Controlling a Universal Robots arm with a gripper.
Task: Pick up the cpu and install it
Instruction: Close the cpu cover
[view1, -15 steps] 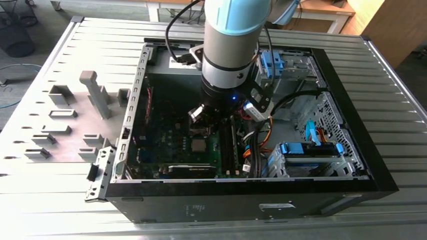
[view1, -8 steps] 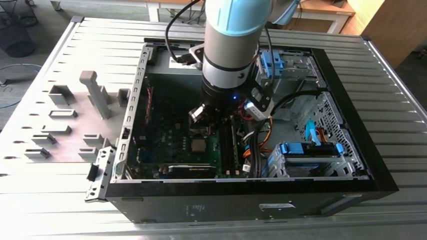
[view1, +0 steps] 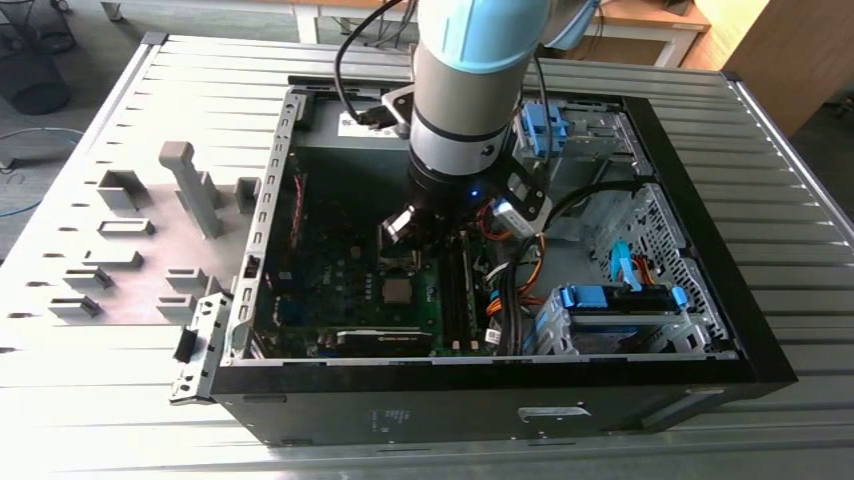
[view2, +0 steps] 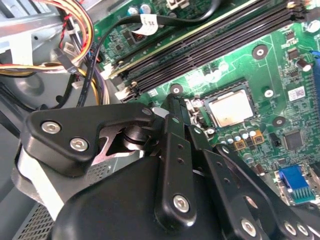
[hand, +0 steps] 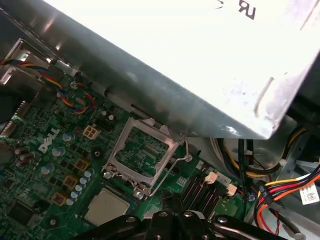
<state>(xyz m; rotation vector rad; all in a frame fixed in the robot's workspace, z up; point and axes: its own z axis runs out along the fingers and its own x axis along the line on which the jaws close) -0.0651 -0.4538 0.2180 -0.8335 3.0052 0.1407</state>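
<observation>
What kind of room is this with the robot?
Probably a robotics lab or workshop: a robot arm reaches into an open computer case on a slatted metal table, with wooden desks beyond it.

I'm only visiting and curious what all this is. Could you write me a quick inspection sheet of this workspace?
Surface: ribbed grey metal table carrying an open black computer case.
Job's things: small silvery square cpu lies in its socket on the green motherboard; hinged metal socket frame stands open.
Clutter: grey plastic holder blocks on the table, at the exterior view's left.
Grippers: black pincer over the board beside the socket, apart from the cpu.
Cables: coloured wire bundles beside the board.
Surroundings: pale wooden furniture behind the table.
</observation>
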